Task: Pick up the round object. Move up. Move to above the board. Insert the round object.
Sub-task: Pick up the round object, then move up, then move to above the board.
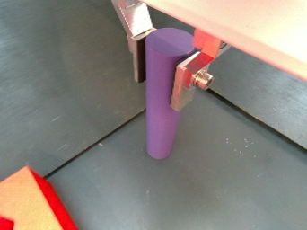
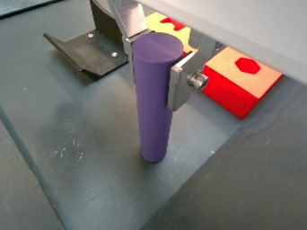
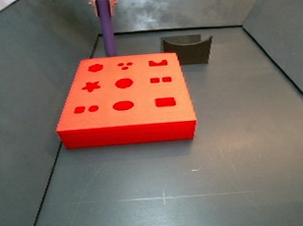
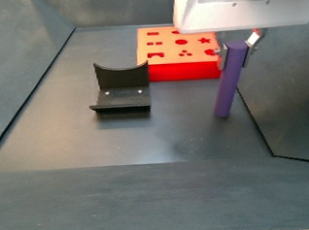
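Note:
The round object, a tall slim purple peg, stands upright with its lower end on the dark floor. It shows in both wrist views and in both side views. My gripper is at the peg's top, with one silver finger against each side, shut on it. In a side view the gripper hangs under the white wrist housing. The board, a flat bright red block with rows of shape holes, lies apart from the peg and also shows in another side view.
The fixture, a dark bracket, stands on the floor beside the board's far corner and near the peg. Grey walls enclose the floor, and one wall rises close behind the peg. A red corner of the board shows in a wrist view.

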